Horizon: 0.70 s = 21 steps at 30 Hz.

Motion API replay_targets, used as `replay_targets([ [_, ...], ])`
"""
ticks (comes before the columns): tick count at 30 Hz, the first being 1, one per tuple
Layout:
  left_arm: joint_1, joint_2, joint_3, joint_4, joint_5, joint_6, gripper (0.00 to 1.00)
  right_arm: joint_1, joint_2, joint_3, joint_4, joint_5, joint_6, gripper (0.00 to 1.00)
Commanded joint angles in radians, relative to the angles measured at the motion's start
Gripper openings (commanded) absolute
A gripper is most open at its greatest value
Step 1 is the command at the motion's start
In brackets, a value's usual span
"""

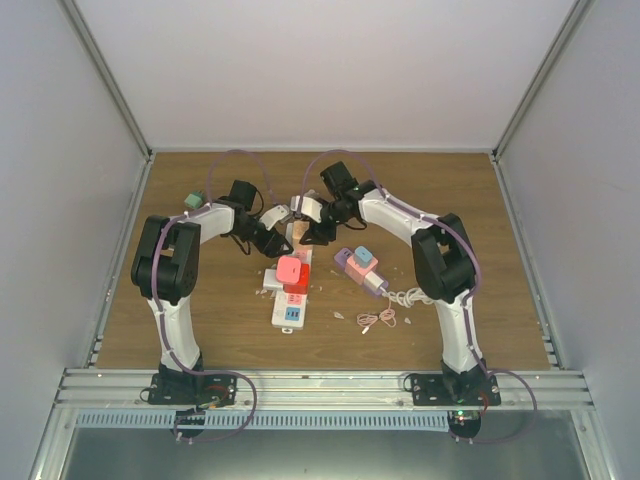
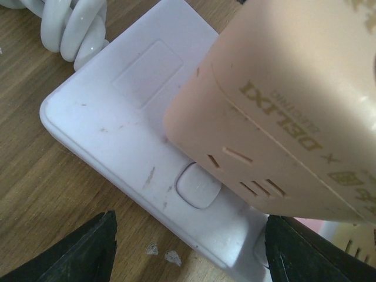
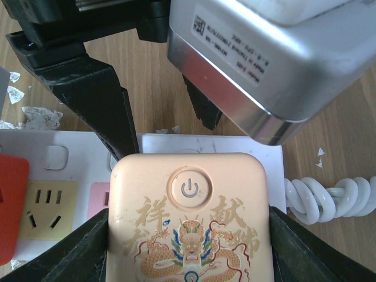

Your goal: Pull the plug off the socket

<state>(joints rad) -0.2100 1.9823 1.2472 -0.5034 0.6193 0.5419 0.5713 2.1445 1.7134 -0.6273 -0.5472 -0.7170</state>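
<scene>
White walls (image 1: 60, 150) hem in the wooden surface (image 1: 200, 320), which holds a few things left of the white power strip (image 1: 289, 305); the strip's long axis runs near-to-far. At its far end a beige plug (image 3: 191, 188) stands upright, its rounded top with power button and dragon print facing up, gold lettering down one side. The right tool (image 3: 189, 217) clamps its two sides. The left tool (image 2: 189, 223), jaws apart and gripping nothing, hangs just beside it, near a coiled cord (image 3: 329, 197).
</scene>
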Motion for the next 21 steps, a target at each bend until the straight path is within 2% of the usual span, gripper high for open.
replay_targets([
  [1,0.005,0.093,-0.028,0.029,-0.270,0.018,0.68,-0.011,-0.098,-0.023,0.078,-0.090,0.006,0.20],
  [10,0.005,0.091,-0.029,0.031,-0.280,0.014,0.68,0.012,-0.145,-0.079,0.145,-0.032,-0.020,0.20],
  [21,0.005,0.092,-0.029,0.035,-0.286,0.007,0.68,-0.026,-0.072,0.029,0.041,-0.159,0.050,0.20],
])
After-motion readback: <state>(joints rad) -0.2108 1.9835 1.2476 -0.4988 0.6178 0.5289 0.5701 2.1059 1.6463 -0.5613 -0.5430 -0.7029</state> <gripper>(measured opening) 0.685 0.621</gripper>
